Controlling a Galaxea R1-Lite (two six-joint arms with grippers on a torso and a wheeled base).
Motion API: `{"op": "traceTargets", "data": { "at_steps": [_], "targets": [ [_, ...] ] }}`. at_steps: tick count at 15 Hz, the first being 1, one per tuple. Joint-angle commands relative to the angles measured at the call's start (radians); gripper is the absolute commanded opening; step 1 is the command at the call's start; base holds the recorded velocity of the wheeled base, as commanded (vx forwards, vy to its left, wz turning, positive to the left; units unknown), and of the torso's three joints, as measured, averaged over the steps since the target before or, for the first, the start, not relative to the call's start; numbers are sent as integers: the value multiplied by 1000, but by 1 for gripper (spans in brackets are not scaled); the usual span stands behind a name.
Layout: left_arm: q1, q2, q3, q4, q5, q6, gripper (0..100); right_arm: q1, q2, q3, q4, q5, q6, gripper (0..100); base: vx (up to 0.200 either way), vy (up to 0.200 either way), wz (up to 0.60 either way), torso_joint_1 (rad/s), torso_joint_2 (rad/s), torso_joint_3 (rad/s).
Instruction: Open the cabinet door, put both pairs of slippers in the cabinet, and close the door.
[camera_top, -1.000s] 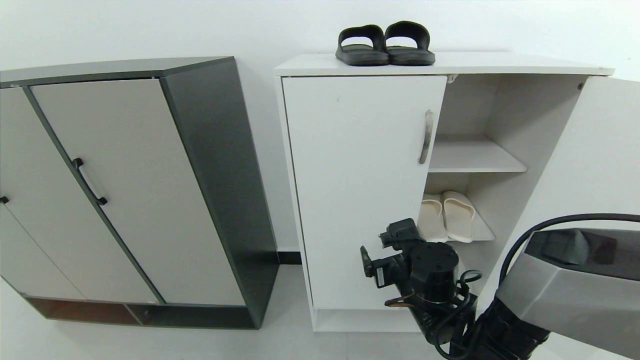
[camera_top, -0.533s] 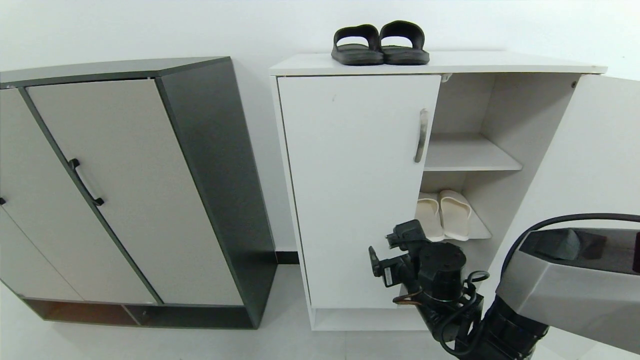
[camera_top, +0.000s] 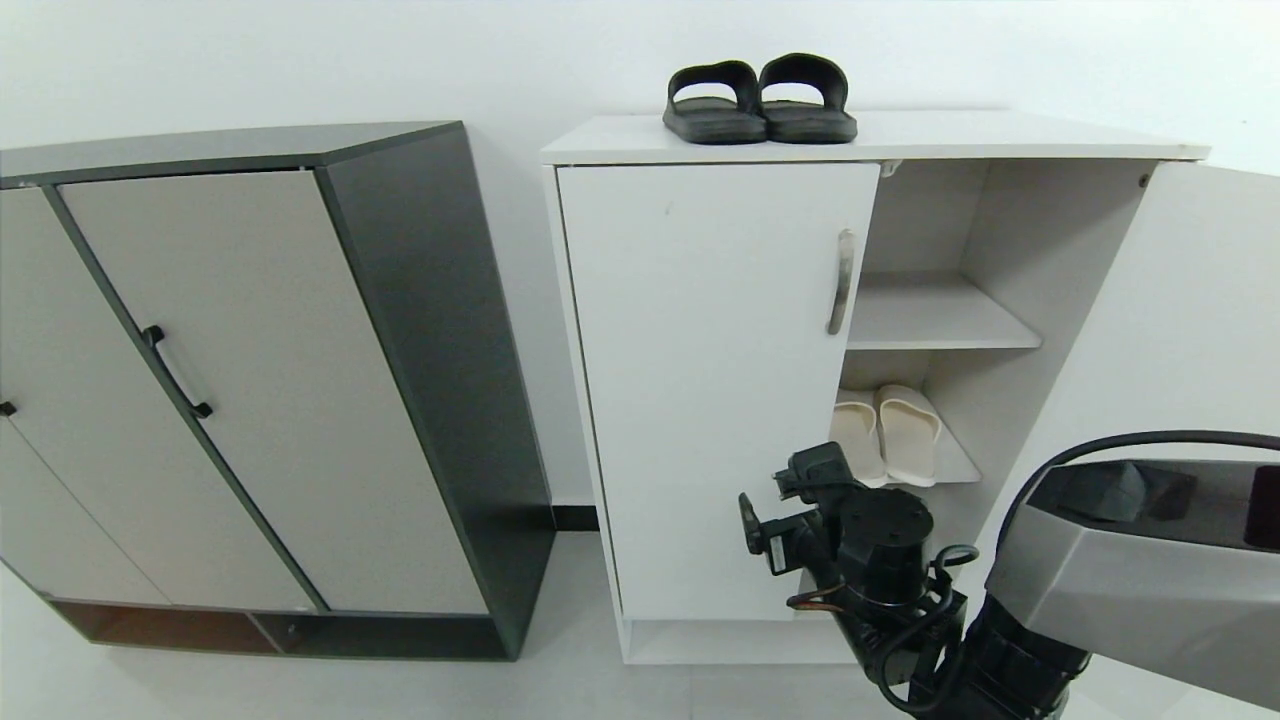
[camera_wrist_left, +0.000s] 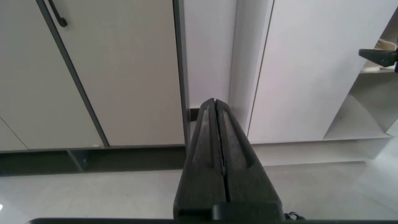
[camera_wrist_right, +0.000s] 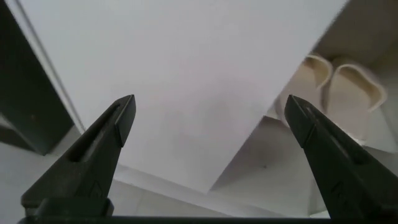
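The white cabinet (camera_top: 700, 400) has its left door shut and its right door (camera_top: 1190, 330) swung wide open. A black pair of slippers (camera_top: 760, 100) sits on the cabinet top. A white pair of slippers (camera_top: 885, 435) lies on the lower shelf inside the open half, also seen as white slippers (camera_wrist_right: 339, 93) past the door edge. The upper shelf (camera_top: 930, 320) is bare. My right gripper (camera_top: 785, 495) is open and holding nothing, low in front of the shut left door, near its inner edge. My left gripper (camera_wrist_left: 214, 104) is shut and holding nothing, low, facing the gap between the two cabinets.
A dark grey cabinet (camera_top: 250, 380) with shut doors stands to the left of the white one, a narrow gap of wall between them. The shut door's metal handle (camera_top: 843, 280) is above my right gripper. Pale floor (camera_top: 560, 690) lies in front.
The head view has shifted a little. My right gripper has drifted slightly to the right along the shut door. Both pairs of slippers stay where they were.
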Motion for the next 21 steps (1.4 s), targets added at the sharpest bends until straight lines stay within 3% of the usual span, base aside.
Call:
{"op": "traceTargets", "data": {
  "at_steps": [1,8,21],
  "targets": [
    [0,1,0,3,0,0,0,3,4,-1,3,0,-2,100,0,0,0,12,-80,-330],
    [0,1,0,3,-1,0,0,1,12,-1,1,0,-8,100,0,0,0,79,-470,-355],
    [0,1,0,3,-1,0,0,3,26,1,0,0,-8,100,0,0,0,169,-485,-319]
  ]
}}
